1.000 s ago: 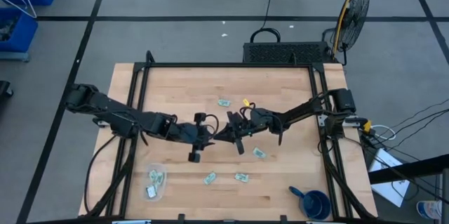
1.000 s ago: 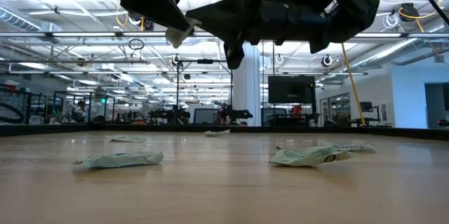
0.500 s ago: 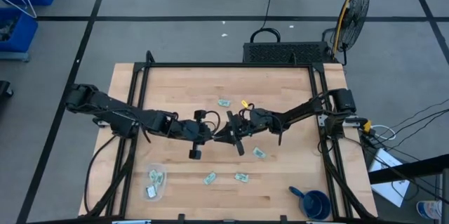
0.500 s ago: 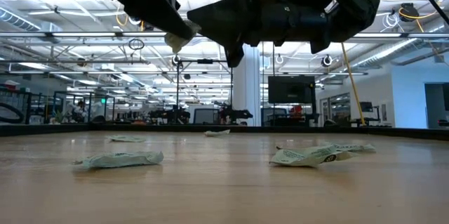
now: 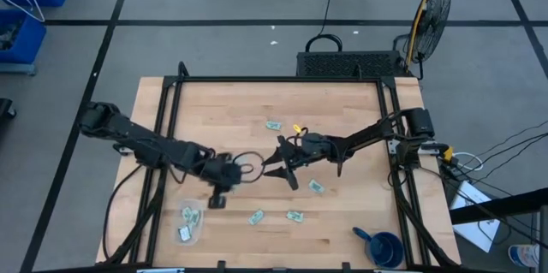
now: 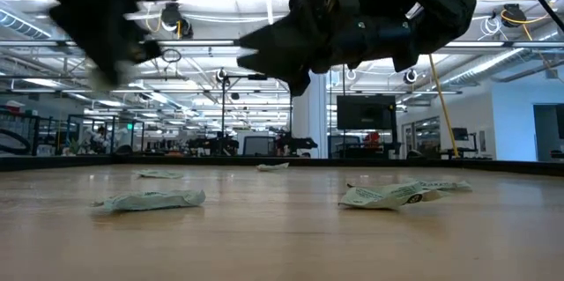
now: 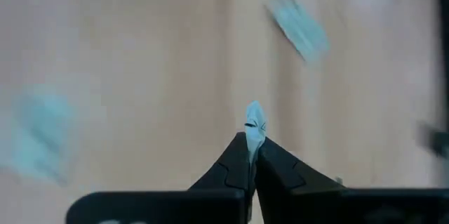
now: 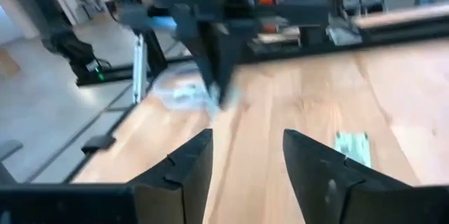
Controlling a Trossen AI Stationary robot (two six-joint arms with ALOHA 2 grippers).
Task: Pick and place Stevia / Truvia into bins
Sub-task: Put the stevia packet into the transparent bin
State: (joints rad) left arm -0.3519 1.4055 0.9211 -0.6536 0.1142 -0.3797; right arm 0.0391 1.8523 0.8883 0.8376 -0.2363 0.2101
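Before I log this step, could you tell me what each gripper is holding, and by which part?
The left gripper pinches a Stevia sachet by one end; the rest sticks out past the fingertips. The right gripper is open and holds nothing.

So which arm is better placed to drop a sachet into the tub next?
The left. Its gripper is shut on a sachet and sits nearer the tub. The right gripper hangs open and empty at mid-table.

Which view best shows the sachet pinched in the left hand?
The left wrist view: the sachet stands pinched between the shut fingers of the left hand, its pale end sticking out. The high view shows only that blurred hand near the bin; the low and right wrist views show only a dark smear.
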